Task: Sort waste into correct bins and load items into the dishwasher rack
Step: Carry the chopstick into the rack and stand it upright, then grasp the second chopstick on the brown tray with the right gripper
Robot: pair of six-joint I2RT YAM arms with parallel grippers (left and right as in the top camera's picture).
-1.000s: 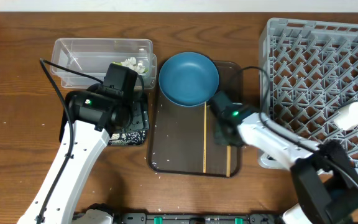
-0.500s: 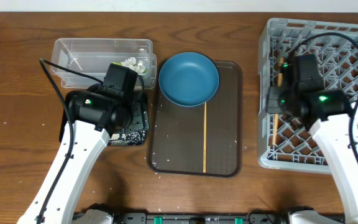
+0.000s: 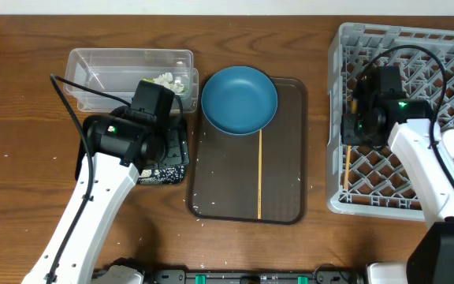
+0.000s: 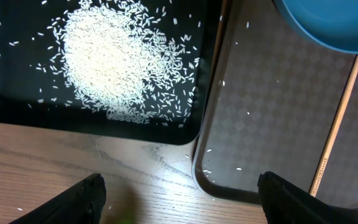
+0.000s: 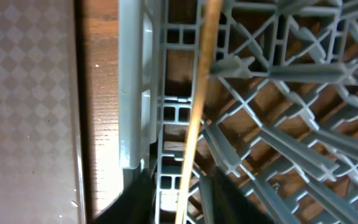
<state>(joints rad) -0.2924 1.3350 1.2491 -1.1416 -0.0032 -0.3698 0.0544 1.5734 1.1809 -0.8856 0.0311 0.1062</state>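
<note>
Change, right arm: since half a second ago I have drawn my wrist toward the 9 o'clock wall of the dishwasher rack (image 3: 416, 47), and the chopstick (image 3: 347, 166) now sits closer along that wall.
Unchanged: my left arm, the blue bowl (image 3: 239, 99) and the other chopstick (image 3: 259, 173) lie as they did.
Right gripper (image 5: 178, 196): releasing the chopstick from between its fingers, just inside the rack's 9 o'clock edge.
Chopstick axis: long axis runs 12 to 6 in the overhead view, with the far end tipped slightly toward 1. It crosses over the lattice, and its near end sticks out below my gripper.
Other chopstick: flat on the brown tray (image 3: 211, 181), pointing 12 to 6, its far end just at the bowl's 6 o'clock rim.
Left gripper (image 4: 185, 202): fingers spread wide, hanging over the desk (image 4: 73, 168) at the 6 o'clock rim of the black tray (image 4: 104, 127).
Rice (image 4: 107, 62): heaped in the black tray, with stray grains around it.
</note>
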